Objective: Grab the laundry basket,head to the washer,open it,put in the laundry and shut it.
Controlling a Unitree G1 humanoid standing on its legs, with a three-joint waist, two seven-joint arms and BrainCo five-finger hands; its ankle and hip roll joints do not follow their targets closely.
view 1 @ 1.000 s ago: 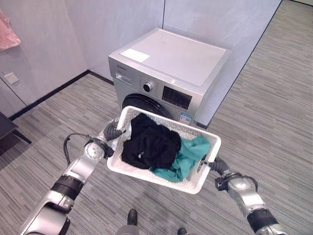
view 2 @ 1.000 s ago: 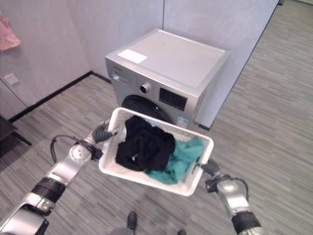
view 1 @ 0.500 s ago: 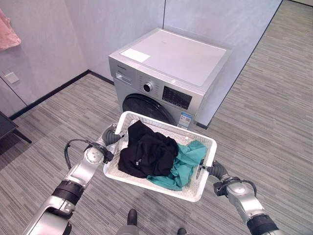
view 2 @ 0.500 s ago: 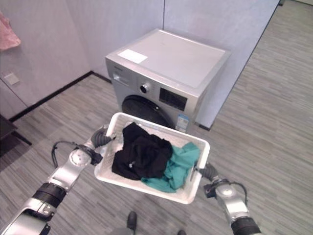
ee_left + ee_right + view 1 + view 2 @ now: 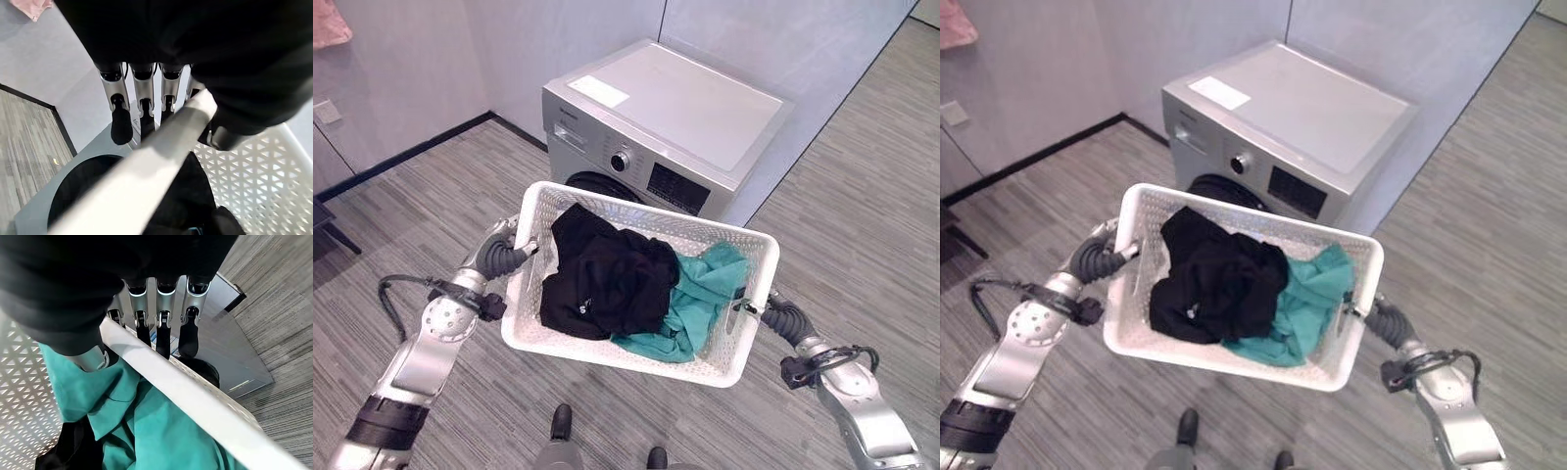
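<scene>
A white perforated laundry basket (image 5: 636,211) hangs in the air in front of a silver front-loading washer (image 5: 685,108). It holds a black garment (image 5: 602,279) and a teal garment (image 5: 705,294). My left hand (image 5: 504,257) is shut on the rim (image 5: 146,161) at the basket's left end, its fingers (image 5: 142,93) curled over it. At the right end my right hand (image 5: 773,315) is shut on the rim (image 5: 186,391) with its fingers (image 5: 164,318) hooked over. The washer's dark round door (image 5: 592,182) is closed and mostly hidden behind the basket.
The washer stands against grey walls in a corner. A pink cloth (image 5: 328,20) hangs at the upper left above a wall socket (image 5: 325,111). Dark furniture (image 5: 323,220) juts in at the left edge. Striped grey floor (image 5: 862,215) stretches to the right of the washer.
The view has shifted and the washer looks nearer. The basket sits higher and closer to the washer front, now covering most of the door. Both hands keep their hold.
</scene>
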